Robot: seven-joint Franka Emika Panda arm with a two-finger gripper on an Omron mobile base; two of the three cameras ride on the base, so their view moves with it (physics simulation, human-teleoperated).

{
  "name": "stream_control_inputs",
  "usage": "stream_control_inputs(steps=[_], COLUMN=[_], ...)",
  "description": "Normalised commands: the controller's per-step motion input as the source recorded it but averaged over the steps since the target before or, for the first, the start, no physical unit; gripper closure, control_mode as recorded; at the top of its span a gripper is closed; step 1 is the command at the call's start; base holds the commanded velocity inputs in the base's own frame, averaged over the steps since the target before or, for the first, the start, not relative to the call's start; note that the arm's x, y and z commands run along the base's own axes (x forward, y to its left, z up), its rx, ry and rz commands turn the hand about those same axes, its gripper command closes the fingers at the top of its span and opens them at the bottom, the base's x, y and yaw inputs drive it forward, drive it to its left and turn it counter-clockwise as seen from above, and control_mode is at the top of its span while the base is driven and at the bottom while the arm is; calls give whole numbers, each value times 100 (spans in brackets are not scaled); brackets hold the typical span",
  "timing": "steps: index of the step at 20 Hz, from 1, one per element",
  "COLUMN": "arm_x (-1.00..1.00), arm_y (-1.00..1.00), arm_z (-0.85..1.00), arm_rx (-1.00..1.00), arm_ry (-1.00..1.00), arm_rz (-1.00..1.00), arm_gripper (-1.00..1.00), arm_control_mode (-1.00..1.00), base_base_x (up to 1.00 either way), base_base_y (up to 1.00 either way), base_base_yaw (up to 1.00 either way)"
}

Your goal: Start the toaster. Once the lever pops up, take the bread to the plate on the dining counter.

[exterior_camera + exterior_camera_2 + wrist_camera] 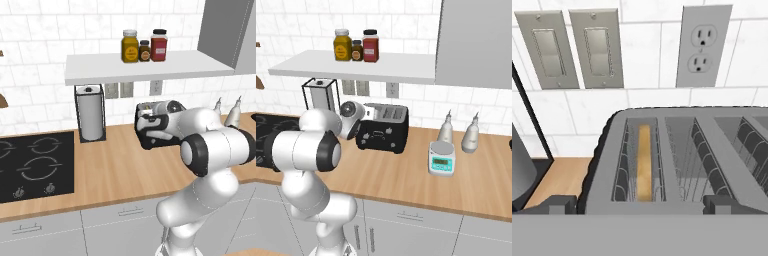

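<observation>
One slice of bread [644, 162] stands in the left slot of the black toaster [662, 165] at centre frame in the hand view. Poised just above it, the gripper [640, 204] has its jaws spread wide, holding nothing.

- No text, brand or number can be read anywhere in these pictures.
- The three jars [144, 46] on the shelf [150, 68] carry coloured labels, but any print on them is too small to tell.
- The kitchen scale [442, 158] in front of the bottles on the worktop has a pale display; no digits can be made out.
- The toaster [383, 128] shows small light controls on its front, without legible marks.
</observation>
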Motion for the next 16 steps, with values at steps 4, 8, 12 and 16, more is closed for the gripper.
stream_control_inputs(steps=[4,8,12,16], arm_x=[1,6,4,0], arm_y=[0,0,0,0], arm_z=[0,0,0,0], arm_rx=[0,0,0,0], arm_ry=[0,0,0,0], arm_rz=[0,0,-2,-1], arm_gripper=[-100,-100,-100,-100], arm_control_mode=[-100,-100,-100,-100], base_base_x=[0,0,0,0], base_base_y=[0,0,0,0], base_base_yaw=[0,0,0,0])
